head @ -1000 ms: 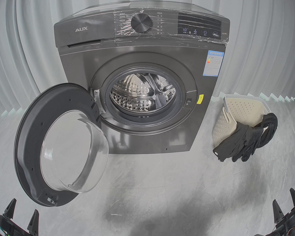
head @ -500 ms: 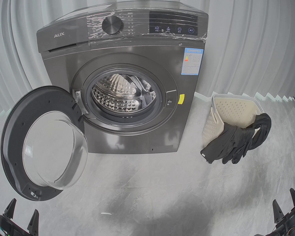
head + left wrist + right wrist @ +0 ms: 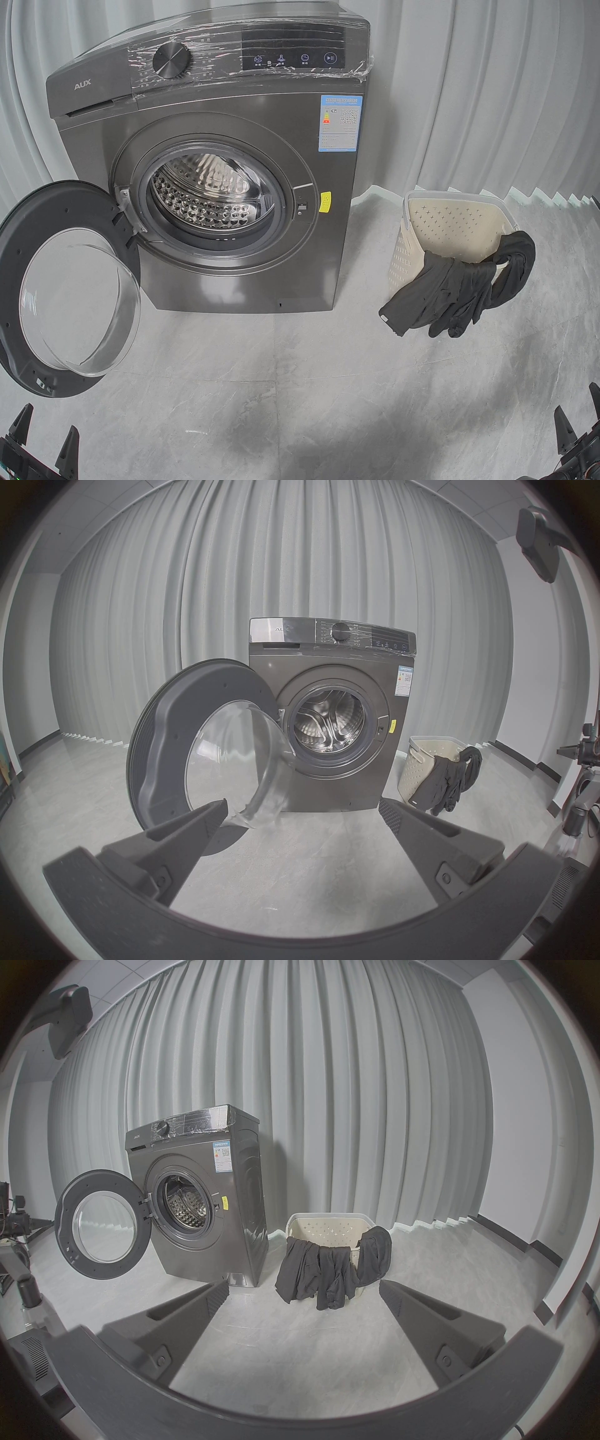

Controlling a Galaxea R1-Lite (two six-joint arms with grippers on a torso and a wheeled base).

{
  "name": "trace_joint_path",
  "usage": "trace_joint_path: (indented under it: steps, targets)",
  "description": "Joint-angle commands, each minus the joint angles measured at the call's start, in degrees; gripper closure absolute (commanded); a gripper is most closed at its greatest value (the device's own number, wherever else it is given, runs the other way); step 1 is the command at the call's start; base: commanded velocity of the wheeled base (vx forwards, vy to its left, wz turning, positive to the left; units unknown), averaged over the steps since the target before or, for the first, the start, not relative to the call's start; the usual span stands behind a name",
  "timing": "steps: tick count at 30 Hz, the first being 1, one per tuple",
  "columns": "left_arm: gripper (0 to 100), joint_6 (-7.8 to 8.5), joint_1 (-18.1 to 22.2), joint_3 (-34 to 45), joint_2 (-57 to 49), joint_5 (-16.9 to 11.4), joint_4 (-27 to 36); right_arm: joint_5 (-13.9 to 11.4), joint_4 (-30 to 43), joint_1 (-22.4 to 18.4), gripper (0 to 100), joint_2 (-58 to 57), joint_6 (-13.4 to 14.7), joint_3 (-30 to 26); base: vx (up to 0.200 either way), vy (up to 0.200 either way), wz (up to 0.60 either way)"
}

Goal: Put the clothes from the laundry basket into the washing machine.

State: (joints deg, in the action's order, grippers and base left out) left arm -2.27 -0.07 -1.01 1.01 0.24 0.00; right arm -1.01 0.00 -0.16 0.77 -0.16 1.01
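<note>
As far as I can judge, nothing has been loaded yet. The washing machine [image 3: 212, 187] stands ready with its door [image 3: 62, 287] swung wide open to my left, and the part of the steel drum [image 3: 206, 194] that I can see holds no garment. The dark clothes [image 3: 456, 290] are draped over the front rim of the pale laundry basket [image 3: 456, 219], which stands on the floor [image 3: 350, 400] just beside the machine on my right. Their lower ends hang down the basket's outer wall towards the floor. I cannot tell whether more lies deeper inside the basket.

So the whole job is left: take hold of the clothes, carry them across and push them in through the open port.

My left tool [image 3: 49, 420] and my right tool [image 3: 576, 400] are both low and near me, well apart from the basket and the machine. Each has its fingers spread wide with nothing between them. The right one faces the basket, the left one the open door.
</note>
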Motion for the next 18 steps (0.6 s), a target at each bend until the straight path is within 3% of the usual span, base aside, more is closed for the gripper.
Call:
trace_joint_path:
  steps: [1, 13, 18]
  targets:
    - [0, -0.02, 0.0, 1.0, -0.9, 0.0, 0.0, 0.0, 0.0, 0.0, 0, -0.8, 0.0, -1.0, 0.0, 0.0, 0.0]
    - [0, -0.02, 0.0, 1.0, -0.9, 0.0, 0.0, 0.0, 0.0, 0.0, 0, -0.8, -0.1, -1.0, 0.2, 0.0, 0.0]
    - [0, -0.02, 0.0, 1.0, -0.9, 0.0, 0.0, 0.0, 0.0, 0.0, 0, -0.8, -0.1, -1.0, 0.0, 0.0, 0.0]
